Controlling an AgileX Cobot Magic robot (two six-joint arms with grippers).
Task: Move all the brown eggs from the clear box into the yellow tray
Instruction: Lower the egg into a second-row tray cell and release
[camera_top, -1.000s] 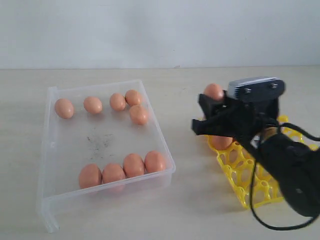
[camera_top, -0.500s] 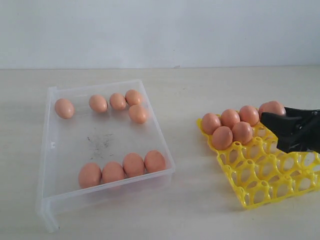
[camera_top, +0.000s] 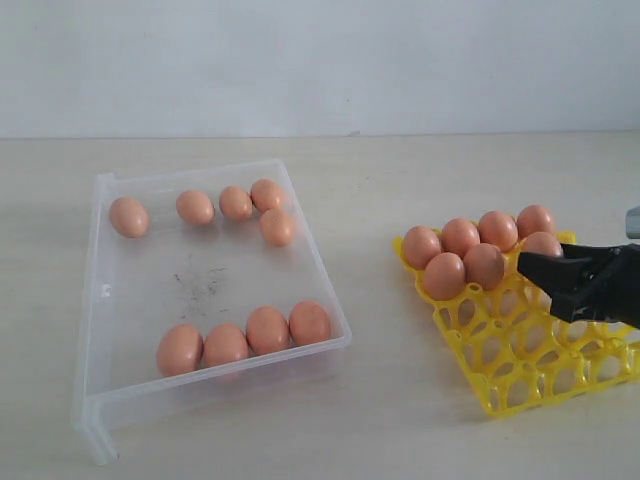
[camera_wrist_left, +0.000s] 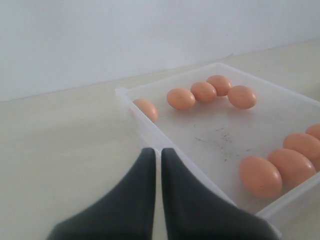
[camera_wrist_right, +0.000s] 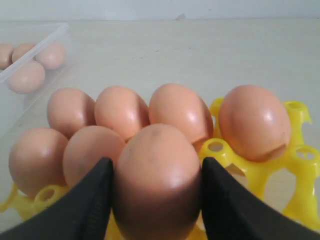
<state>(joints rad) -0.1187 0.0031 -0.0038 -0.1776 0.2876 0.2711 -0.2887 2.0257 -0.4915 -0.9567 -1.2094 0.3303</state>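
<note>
Brown egg (camera_wrist_right: 157, 192) clamped in my right tool (camera_wrist_right: 156, 172); released off its cell in the yellow tray (camera_wrist_right: 296, 150), it could knock neighbouring eggs (camera_wrist_right: 182, 112) or roll off.

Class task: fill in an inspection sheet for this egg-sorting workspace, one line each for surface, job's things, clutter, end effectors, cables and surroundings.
Surface: pale table, bare between box and tray.
Job's things: clear box holds nine brown eggs, five along the far side and four along the near side. The yellow tray has six eggs seated.
Clutter: dark specks on the box floor, nothing else seen.
End effectors: left end effector is shut and empty, outside the box. Right end effector is shut on one brown egg at the tray's second row.
Cables: nothing seen.
Surroundings: plain pale wall behind the table.
</note>
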